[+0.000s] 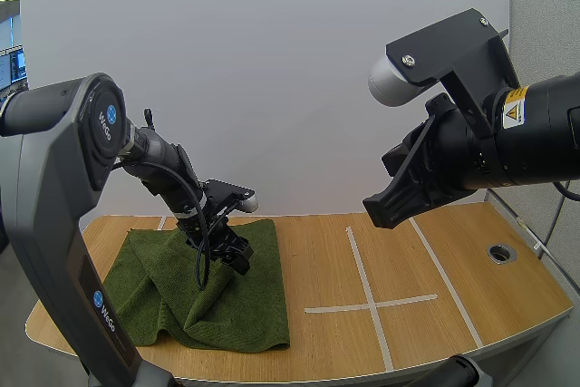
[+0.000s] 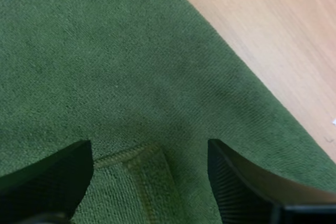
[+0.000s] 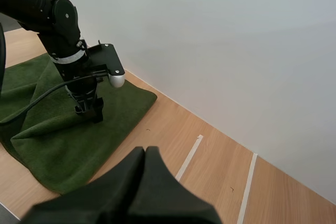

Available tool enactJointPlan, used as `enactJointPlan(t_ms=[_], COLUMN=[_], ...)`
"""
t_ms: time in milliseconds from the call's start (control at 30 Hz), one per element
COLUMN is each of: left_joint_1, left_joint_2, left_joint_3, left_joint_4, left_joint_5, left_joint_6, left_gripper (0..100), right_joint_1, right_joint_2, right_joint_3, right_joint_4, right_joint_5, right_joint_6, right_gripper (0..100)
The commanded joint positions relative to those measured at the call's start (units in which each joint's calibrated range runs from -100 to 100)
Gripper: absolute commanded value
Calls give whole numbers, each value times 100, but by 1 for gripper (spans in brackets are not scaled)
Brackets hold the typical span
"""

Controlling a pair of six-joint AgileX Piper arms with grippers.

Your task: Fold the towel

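Now the bench (image 1: pixel 362 260) carries the rumpled, part-folded towel (image 1: pixel 245 305), directly beneath the left gripper (image 2: pixel 149 156), whose jaws stand apart over a hemmed flap (image 2: pixel 147 182). The right gripper (image 3: pixel 145 153) hangs closed, well away. Next, I judge: pinch that flap and carry it across.

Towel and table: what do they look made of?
Towel: green woven cloth, probably terry or microfibre, matte; fine ribbed texture and a stitched hem show. Table: light wood-grain top, smooth, low sheen; solid wood, veneer or laminate, cannot tell.
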Motion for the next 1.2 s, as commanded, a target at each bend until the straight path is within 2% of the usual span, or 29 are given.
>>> enactJointPlan(t_ms=[0,167,467,567,600,700,833,900,1167], left_joint_1=[-16,-16,-16,-16,-16,-16,-16,-16,-16], left_joint_2=[188,290,277,277,277,277,277,277,268], left_joint_3=[-45,-51,-51,-51,-51,-51,-51,-51,-51], left_joint_4=[25,-5,-88,-102,-102,-102,-102,-102,-102], left_joint_5=[-187,-187,-187,-187,-187,-187,-187,-187,-26], left_joint_6=[62,62,62,62,62,62,62,62,62], left_gripper=[100,100,81,72,63,48,34,31,31], right_joint_1=[-14,-26,-38,-38,-38,-38,-38,-38,-38], right_joint_2=[-76,-76,-76,-76,-76,-76,-76,-76,-76], right_joint_3=[-17,-17,-17,-17,-17,-17,-17,-17,-17], right_joint_4=[0,0,0,0,0,0,0,0,0], right_joint_5=[0,0,0,0,0,0,0,0,0], right_joint_6=[-38,-40,-40,-40,-40,-40,-40,-40,-40], right_gripper=[0,0,0,0,0,0,0,0,0])
